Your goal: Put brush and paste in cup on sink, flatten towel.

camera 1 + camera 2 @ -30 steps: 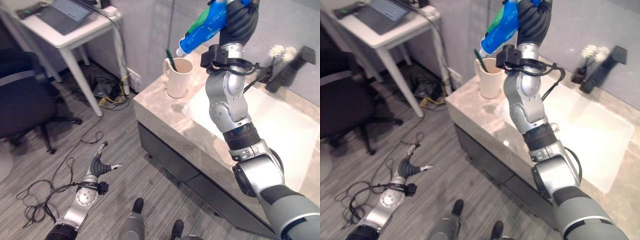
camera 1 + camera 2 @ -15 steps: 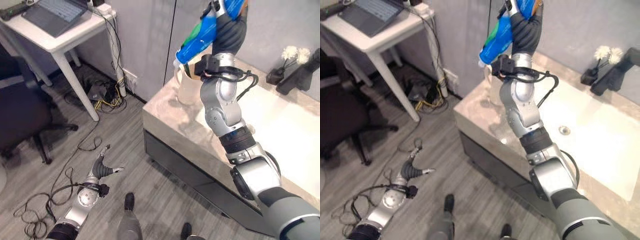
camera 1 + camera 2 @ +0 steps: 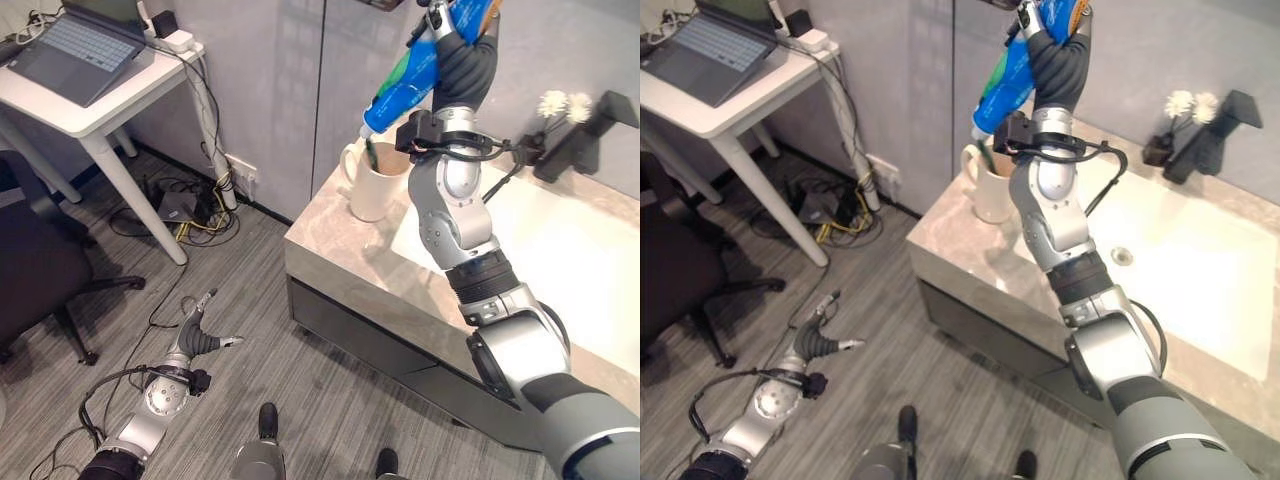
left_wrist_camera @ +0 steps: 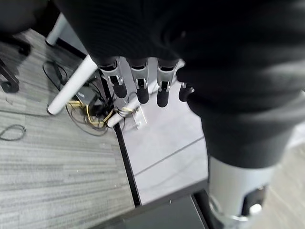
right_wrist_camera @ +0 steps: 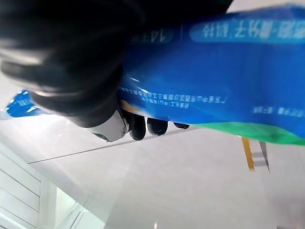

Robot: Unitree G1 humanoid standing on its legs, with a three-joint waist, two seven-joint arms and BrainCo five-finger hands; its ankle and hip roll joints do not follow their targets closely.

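My right hand (image 3: 465, 65) is raised above the counter and shut on a blue toothpaste tube (image 3: 410, 85) with a green band. The tube slants down, its white cap just above the mouth of a cream cup (image 3: 375, 190). The cup stands on the counter's left end beside the white sink (image 3: 560, 250). A green brush (image 3: 371, 155) stands inside it. The right wrist view has the tube (image 5: 228, 100) pressed under the curled fingers. My left hand (image 3: 195, 338) hangs low over the floor, fingers (image 4: 138, 86) straight and holding nothing.
A black faucet (image 3: 580, 140) and a small vase of white flowers (image 3: 555, 105) stand behind the sink. To the left are a white desk (image 3: 100, 105) with a laptop (image 3: 75, 50), a black chair (image 3: 40, 270) and loose cables (image 3: 190, 210) on the floor.
The whole view has shifted, so the camera moved. The right hand has brought the tube's cap closer over the cup's mouth. The left hand still hangs open.
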